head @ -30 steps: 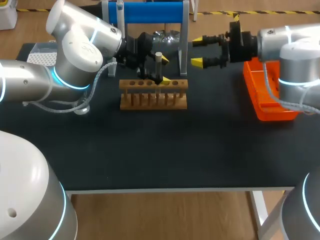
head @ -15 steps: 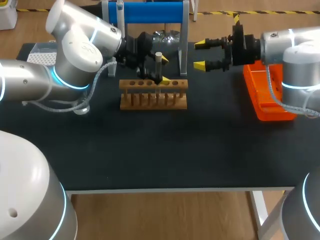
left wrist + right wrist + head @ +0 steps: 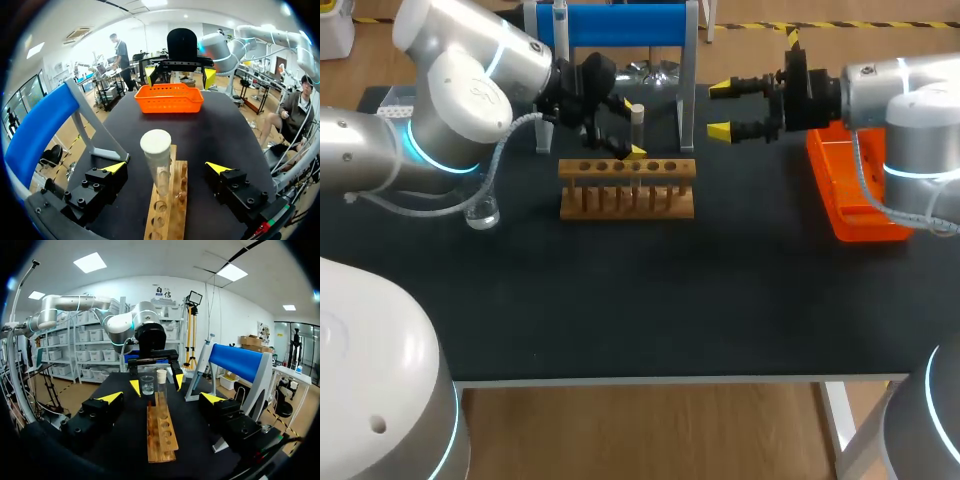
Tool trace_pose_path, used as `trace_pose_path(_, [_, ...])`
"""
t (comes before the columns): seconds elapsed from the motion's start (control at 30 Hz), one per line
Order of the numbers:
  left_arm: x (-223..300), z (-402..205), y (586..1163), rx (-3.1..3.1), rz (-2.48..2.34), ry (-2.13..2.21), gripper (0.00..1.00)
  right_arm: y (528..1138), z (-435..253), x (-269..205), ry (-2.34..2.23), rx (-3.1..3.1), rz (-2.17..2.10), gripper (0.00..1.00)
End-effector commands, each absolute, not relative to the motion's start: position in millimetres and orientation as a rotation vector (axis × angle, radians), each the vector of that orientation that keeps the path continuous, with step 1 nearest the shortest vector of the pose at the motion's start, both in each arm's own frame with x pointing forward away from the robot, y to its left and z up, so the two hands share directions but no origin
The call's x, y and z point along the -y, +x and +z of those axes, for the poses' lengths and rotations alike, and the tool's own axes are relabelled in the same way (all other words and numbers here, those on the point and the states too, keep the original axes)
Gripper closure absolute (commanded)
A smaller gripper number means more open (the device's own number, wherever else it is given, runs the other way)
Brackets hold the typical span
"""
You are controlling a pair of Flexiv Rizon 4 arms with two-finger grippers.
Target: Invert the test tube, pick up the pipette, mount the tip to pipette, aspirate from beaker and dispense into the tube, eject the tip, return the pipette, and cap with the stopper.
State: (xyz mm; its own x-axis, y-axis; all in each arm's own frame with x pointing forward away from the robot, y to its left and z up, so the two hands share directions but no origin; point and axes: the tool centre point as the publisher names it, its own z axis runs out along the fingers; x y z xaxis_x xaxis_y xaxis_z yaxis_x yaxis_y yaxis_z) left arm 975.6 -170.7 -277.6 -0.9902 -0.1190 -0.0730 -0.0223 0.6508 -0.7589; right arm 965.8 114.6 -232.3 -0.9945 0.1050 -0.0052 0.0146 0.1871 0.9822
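Left gripper [image 3: 166, 167] is spread wide around the test tube [image 3: 156, 159] — its yellow-tipped fingers stand on either side without touching the glass. The tube stands upright in a hole of the wooden rack [image 3: 626, 190], pale stoppered end up. The right gripper [image 3: 720, 110], wide open and holding nothing, hangs in the air past the rack's right end. An orange tray [image 3: 850, 205] lies further right of the rack — a glass beaker [image 3: 482, 212] sits off its left end.

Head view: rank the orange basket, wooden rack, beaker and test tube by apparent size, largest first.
1. orange basket, though partly hidden
2. wooden rack
3. beaker
4. test tube, taller but slimmer than the beaker, so these two are close
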Motion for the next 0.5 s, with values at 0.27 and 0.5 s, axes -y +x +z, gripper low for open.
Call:
trace_pose_path(0.27, [112.6, -240.1, 965.0, -2.672, -1.15, -0.249, 0.0, 964.7, -231.7, -114.2, 0.122, -2.364, 1.953, 0.0])
trace_pose_path(0.5, [86.0, -217.8, 977.3, -2.607, -1.136, -0.283, 0.0, 964.7, -231.7, -114.2, 0.122, -2.364, 1.953, 0.0])
